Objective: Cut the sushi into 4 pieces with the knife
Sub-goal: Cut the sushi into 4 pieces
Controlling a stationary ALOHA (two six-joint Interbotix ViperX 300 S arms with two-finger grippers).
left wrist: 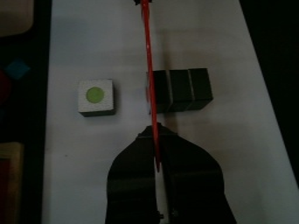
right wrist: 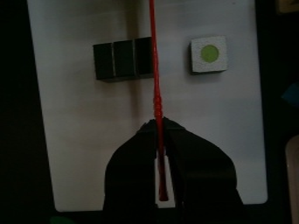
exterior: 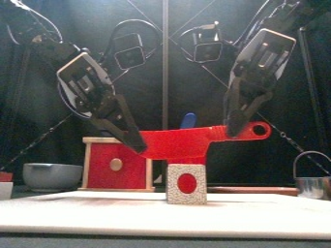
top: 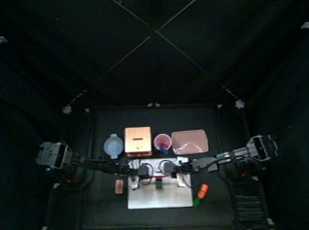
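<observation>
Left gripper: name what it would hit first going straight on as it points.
Holding the red knife, it would likely meet the white cutting board, between the sushi roll and the cut piece; depth unclear.

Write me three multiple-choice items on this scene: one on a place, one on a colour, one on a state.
1. Where does the single cut-off sushi piece lie?
A. on the white board
B. in the bowl
C. on the pink tray

2. What colour is the knife that is held up?
A. blue
B. red
C. green

3. How is that knife held?
A. by one gripper alone
B. not at all, it lies loose on the board
C. by both grippers, one at each end

Answers:
1 A: the piece rests on the board, apart from the rest of the roll.
2 B: the front view shows it red.
3 C: the left gripper and the right gripper each clamp an end, above the board.
</observation>
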